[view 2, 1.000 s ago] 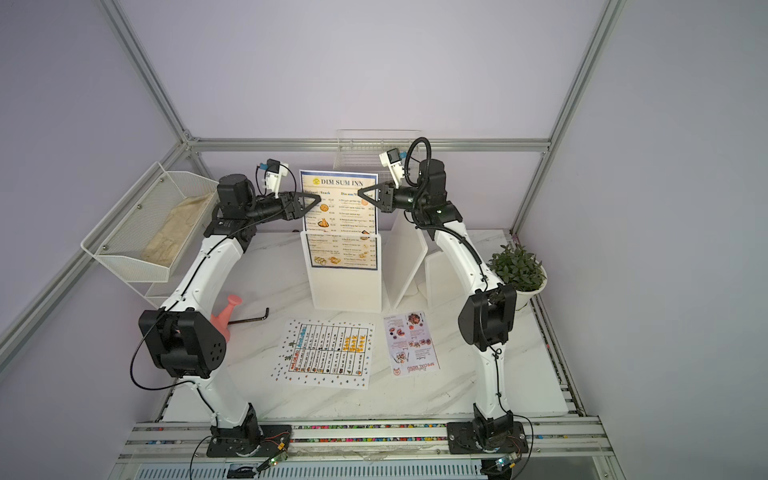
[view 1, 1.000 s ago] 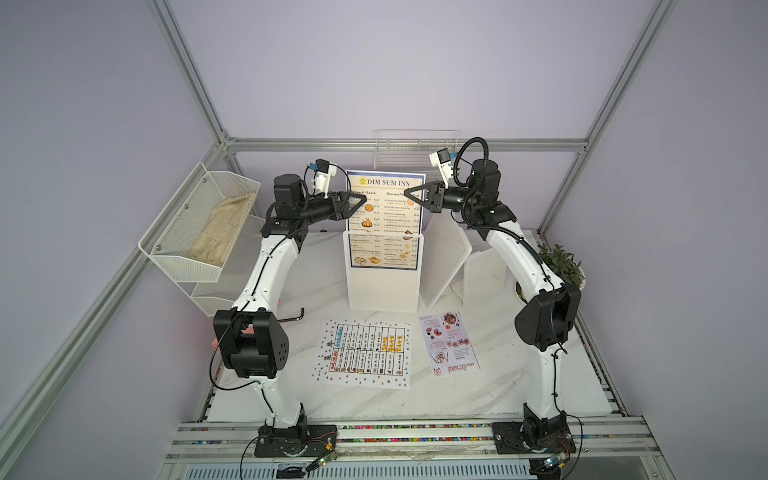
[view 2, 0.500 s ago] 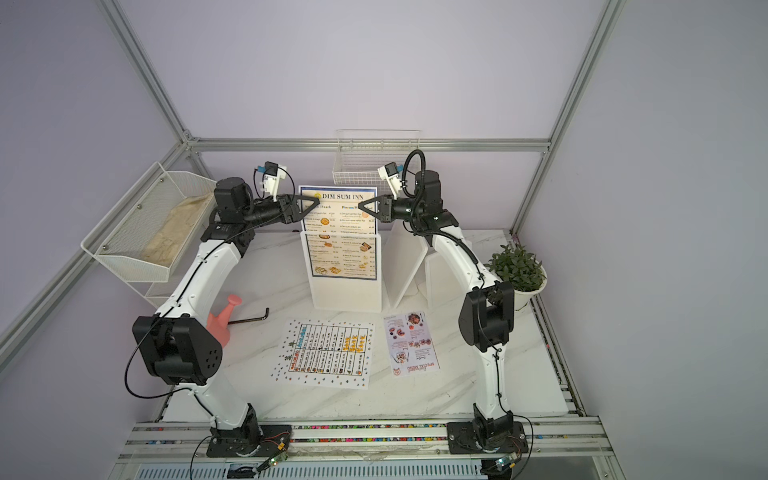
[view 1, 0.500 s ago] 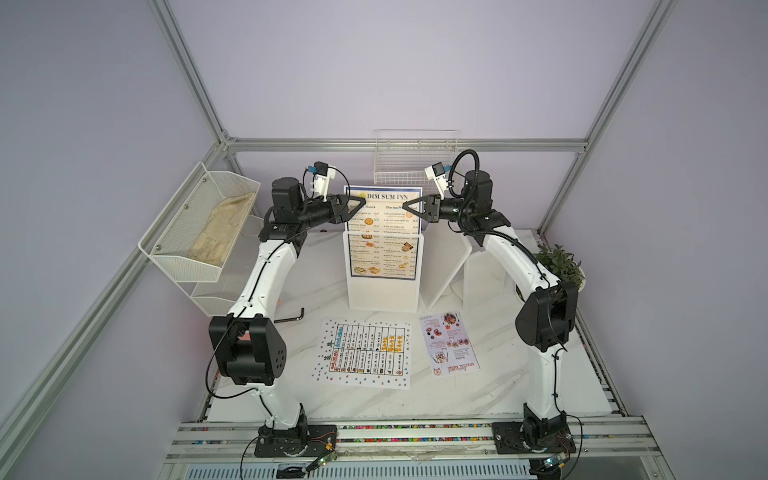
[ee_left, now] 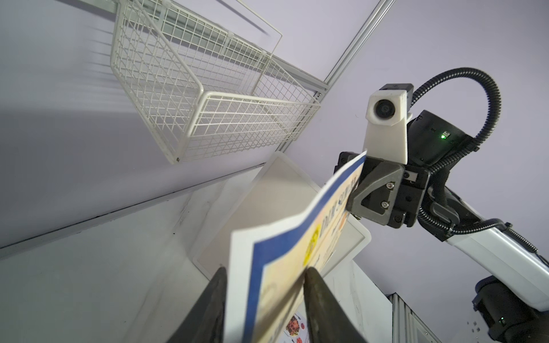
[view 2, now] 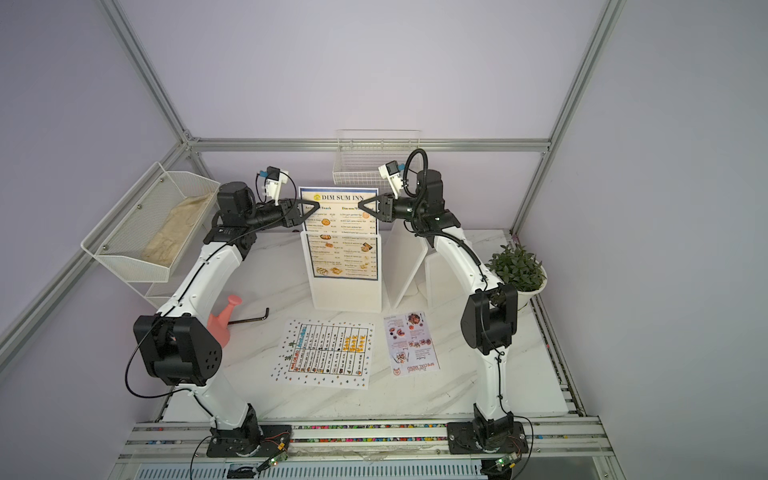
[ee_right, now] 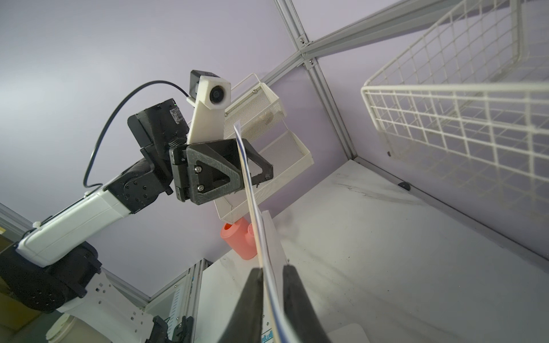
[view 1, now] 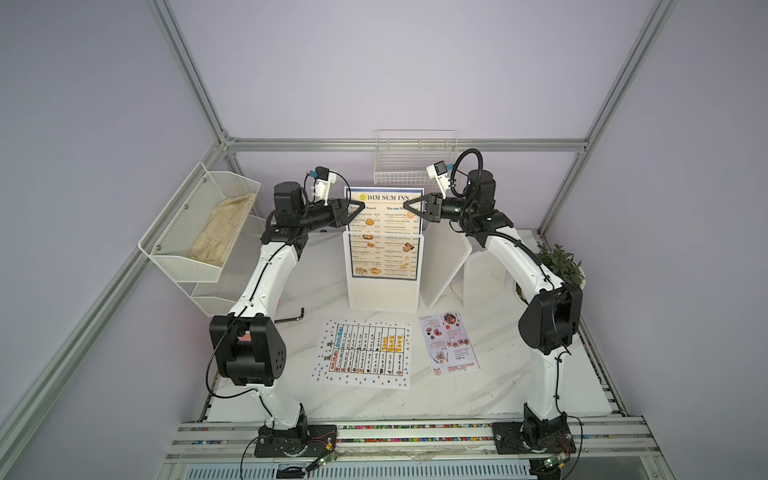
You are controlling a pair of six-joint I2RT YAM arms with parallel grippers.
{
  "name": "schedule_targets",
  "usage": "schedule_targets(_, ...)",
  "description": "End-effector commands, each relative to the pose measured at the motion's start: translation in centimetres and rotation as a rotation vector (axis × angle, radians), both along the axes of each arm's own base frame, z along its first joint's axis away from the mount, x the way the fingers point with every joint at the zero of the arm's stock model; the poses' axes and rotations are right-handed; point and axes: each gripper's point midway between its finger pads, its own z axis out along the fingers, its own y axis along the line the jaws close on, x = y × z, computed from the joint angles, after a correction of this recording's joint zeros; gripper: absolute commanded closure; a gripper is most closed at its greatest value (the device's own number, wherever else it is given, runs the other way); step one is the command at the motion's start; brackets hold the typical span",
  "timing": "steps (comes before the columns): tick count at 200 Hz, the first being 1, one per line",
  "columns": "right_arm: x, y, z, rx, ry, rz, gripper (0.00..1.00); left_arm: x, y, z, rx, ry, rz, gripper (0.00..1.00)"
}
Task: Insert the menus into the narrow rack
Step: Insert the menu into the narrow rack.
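In both top views the DIM SUM INN menu (view 1: pixel 384 235) stands partly down in the white rack (view 1: pixel 382 291) at frame centre, while the grid-table menu (view 1: pixel 365 353) and SPECIAL MENU leaflet (view 2: pixel 411 344) lie flat below, not yet racked. The left wrist view shows the left gripper (ee_left: pixel 264 300) with jaws apart around the sheet's edge. The right wrist view shows the right gripper (ee_right: pixel 272 300) slightly parted around it.

Stood upright in the white narrow rack (view 1: pixel 383 286) at frame centre: cream, blue-bordered DIM SUM INN menu (view 1: pixel 384 232), top half showing above the rack front. Lay flat below it, lower centre: white grid-table menu (view 1: pixel 364 353) with dotted edge. Just right, apart: small pale SPECIAL MENU leaflet (view 1: pixel 449 343), flat too.
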Motion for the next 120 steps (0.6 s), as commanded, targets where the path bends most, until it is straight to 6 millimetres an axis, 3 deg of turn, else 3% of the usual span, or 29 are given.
schedule_targets(1, -1.4, -0.1, 3.5, 0.015, -0.098, -0.005, 0.77, -1.4, 0.5, 2.2, 0.004, -0.073, 0.008, 0.60)
schedule_targets(120, -1.4, -0.3, 4.6, 0.013, -0.126, -0.021, 0.74, -1.2, 0.6, 2.4, 0.016, -0.077, 0.019, 0.61)
